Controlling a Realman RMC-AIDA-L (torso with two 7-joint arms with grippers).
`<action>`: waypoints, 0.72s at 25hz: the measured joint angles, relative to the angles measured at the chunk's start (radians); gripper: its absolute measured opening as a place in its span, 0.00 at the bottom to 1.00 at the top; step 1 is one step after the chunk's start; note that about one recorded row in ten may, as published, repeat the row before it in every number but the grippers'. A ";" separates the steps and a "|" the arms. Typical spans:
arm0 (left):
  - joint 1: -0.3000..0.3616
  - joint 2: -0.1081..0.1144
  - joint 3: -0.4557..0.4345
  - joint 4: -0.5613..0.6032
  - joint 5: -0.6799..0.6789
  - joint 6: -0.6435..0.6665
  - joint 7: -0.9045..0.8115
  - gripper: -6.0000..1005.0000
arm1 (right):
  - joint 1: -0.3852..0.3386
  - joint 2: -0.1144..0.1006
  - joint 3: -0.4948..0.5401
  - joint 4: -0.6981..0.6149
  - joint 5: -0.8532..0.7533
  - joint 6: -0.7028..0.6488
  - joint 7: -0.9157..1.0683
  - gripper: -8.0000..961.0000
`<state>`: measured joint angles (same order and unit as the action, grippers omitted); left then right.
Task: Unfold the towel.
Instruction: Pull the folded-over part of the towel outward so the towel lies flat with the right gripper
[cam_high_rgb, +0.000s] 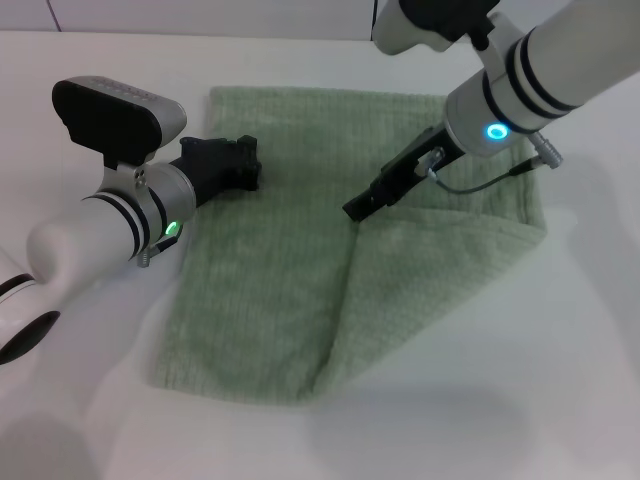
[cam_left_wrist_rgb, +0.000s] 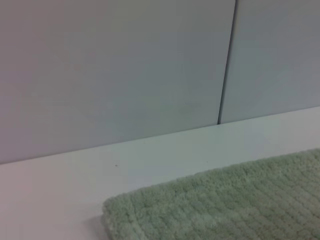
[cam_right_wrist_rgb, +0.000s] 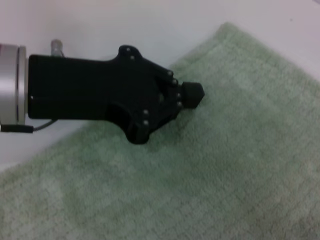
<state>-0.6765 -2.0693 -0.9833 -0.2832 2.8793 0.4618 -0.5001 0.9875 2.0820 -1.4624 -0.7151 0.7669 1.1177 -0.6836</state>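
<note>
Towel half unfolded, flap still doubled on robot's right.
R gripper on fold, L gripper at edge; R jaw state can't tell, L jaws shut. Risk: pinch slips, flap drops back.

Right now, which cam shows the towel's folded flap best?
Head view. It takes in the whole towel, with the folded flap on the robot's right and the right hand at its edge. The left wrist view shows only one corner. The right wrist view shows flat cloth under the left hand, no fold.
</note>
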 joint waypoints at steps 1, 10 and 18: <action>0.000 0.000 0.000 0.000 0.000 0.000 0.000 0.00 | 0.008 0.001 -0.006 0.024 0.003 -0.012 -0.007 0.85; 0.003 -0.001 0.000 -0.005 0.000 0.000 0.000 0.00 | 0.031 0.005 -0.052 0.083 0.027 -0.051 -0.032 0.85; 0.009 -0.002 0.000 -0.013 0.000 0.000 0.000 0.00 | 0.043 0.006 -0.057 0.107 0.030 -0.053 -0.043 0.84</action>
<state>-0.6673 -2.0709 -0.9832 -0.2960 2.8793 0.4617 -0.5000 1.0308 2.0877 -1.5193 -0.6079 0.7971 1.0644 -0.7263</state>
